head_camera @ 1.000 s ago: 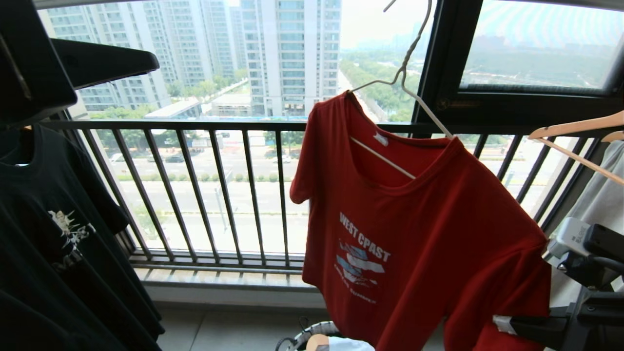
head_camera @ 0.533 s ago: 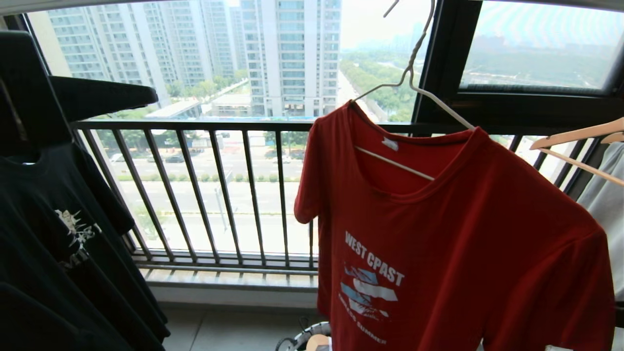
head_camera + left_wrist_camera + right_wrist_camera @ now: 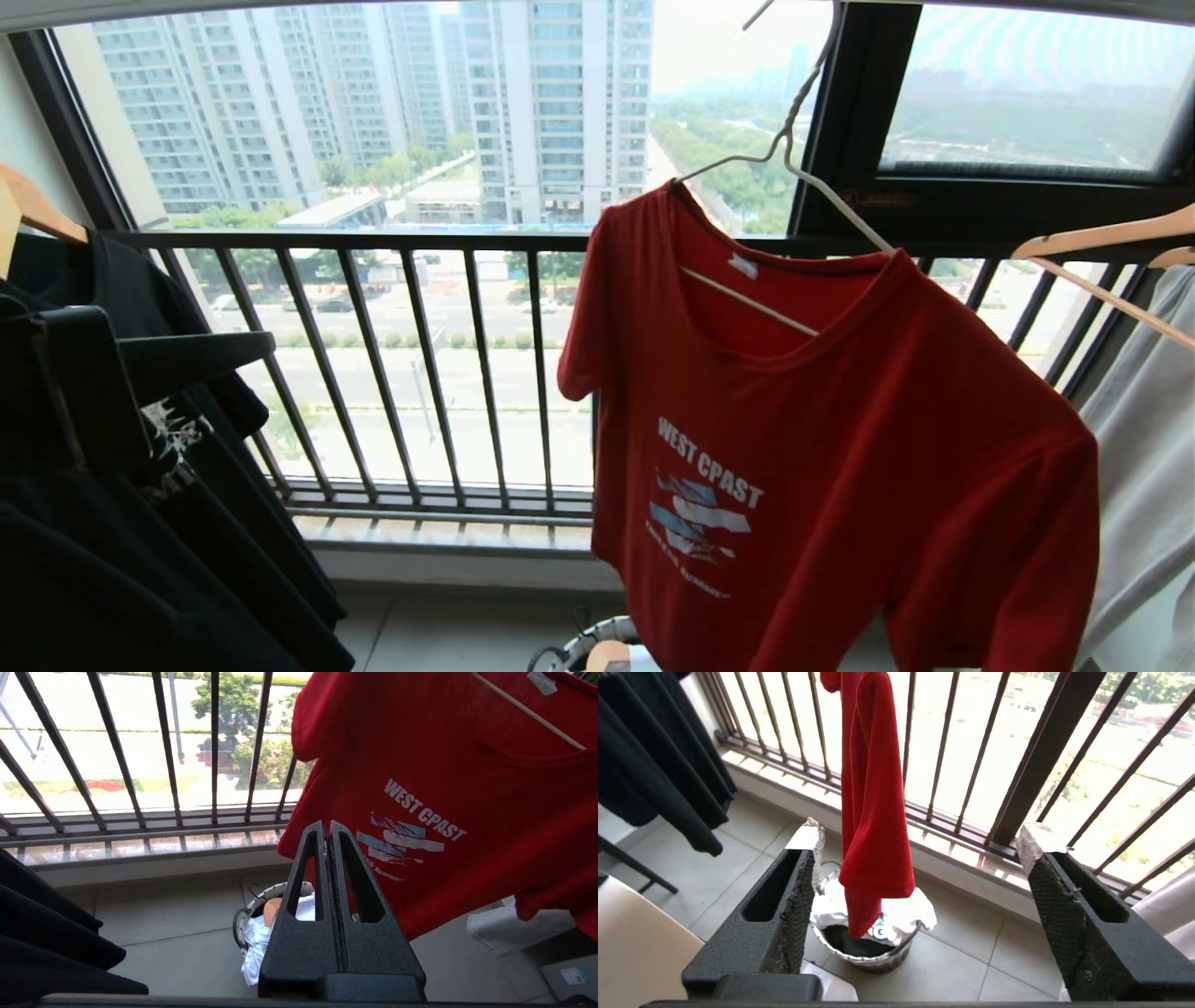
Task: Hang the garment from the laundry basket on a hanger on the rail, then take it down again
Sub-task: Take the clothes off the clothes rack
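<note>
In the laundry basket (image 3: 878, 956) lies white cloth (image 3: 906, 912); left fingers (image 3: 355, 882) closed empty, right fingers (image 3: 794, 896) wide apart.

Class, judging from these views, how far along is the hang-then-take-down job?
Done: the red T-shirt hangs on the white hanger, out of the basket. In hand: nothing; the right gripper is open and empty, clear of the shirt, and the left gripper is shut on nothing. Left: taking the shirt down.

"WEST CPAST" on red garment (image 3: 840, 467)
</note>
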Tool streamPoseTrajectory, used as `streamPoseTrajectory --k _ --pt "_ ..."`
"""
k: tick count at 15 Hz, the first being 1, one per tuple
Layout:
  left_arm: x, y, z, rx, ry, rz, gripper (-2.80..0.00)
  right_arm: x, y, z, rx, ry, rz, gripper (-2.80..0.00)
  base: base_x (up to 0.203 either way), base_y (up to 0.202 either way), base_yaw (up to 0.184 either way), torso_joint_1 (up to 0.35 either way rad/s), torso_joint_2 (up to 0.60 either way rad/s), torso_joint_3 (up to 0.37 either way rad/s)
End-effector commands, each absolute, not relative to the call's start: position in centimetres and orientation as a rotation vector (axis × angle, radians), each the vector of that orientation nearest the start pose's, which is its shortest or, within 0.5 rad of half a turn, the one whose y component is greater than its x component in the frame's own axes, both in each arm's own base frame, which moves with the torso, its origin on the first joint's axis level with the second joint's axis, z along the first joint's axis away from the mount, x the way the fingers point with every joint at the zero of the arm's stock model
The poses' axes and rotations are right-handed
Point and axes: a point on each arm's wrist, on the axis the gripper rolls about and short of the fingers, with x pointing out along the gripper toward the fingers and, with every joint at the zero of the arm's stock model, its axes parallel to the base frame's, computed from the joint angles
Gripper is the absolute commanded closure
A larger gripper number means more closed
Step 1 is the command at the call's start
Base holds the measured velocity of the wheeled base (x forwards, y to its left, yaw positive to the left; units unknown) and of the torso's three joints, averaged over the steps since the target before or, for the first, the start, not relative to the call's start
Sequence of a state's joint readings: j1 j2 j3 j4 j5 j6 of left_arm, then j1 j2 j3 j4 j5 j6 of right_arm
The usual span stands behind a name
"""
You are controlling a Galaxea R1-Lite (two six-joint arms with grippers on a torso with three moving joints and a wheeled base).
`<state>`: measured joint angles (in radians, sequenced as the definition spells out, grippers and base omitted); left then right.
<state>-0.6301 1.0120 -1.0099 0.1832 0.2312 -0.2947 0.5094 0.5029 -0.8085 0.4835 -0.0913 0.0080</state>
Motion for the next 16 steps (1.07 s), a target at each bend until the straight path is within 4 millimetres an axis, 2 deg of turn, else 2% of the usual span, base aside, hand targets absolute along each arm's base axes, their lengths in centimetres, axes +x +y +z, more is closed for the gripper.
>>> streamPoseTrajectory --k 1,4,6,9,13,15,16 --pt "8.0 -5.0 29.9 -0.225 0.217 -0.352 0.00 -4.0 -2.2 25.3 0.040 0.049 0.358 0.00 0.000 0.000 0.000 0.000 0.00 0.000" --pt "6.0 -3.2 28.1 -0.234 0.199 -0.312 0.00 -5.2 -2.4 24.9 0.082 0.011 0.305 0.00 0.000 0.000 0.000 0.000 0.00 0.000" --pt "4.8 -1.8 26.5 -0.244 0.179 -0.195 0.00 -6.0 -2.4 24.7 0.092 -0.018 0.255 0.00 0.000 0.000 0.000 0.000 0.00 0.000" --pt "1.5 0.2 24.6 -0.291 0.075 0.006 0.00 -7.4 -2.3 24.4 0.100 -0.062 0.166 0.00 0.000 0.000 0.000 0.000 0.00 0.000" --pt "-2.6 0.9 21.4 -0.381 -0.053 0.089 0.00 -8.1 -2.4 25.5 0.133 -0.108 -0.043 0.00 0.000 0.000 0.000 0.000 0.00 0.000" --pt "-3.2 0.6 19.7 -0.386 -0.068 0.157 0.00 -7.9 -1.7 26.1 0.125 -0.103 -0.094 0.00 0.000 0.000 0.000 0.000 0.00 0.000" --pt "-3.7 0.5 18.8 -0.387 -0.074 0.138 0.00 -8.1 -1.5 26.0 0.124 -0.107 -0.098 0.00 0.000 0.000 0.000 0.000 0.00 0.000"
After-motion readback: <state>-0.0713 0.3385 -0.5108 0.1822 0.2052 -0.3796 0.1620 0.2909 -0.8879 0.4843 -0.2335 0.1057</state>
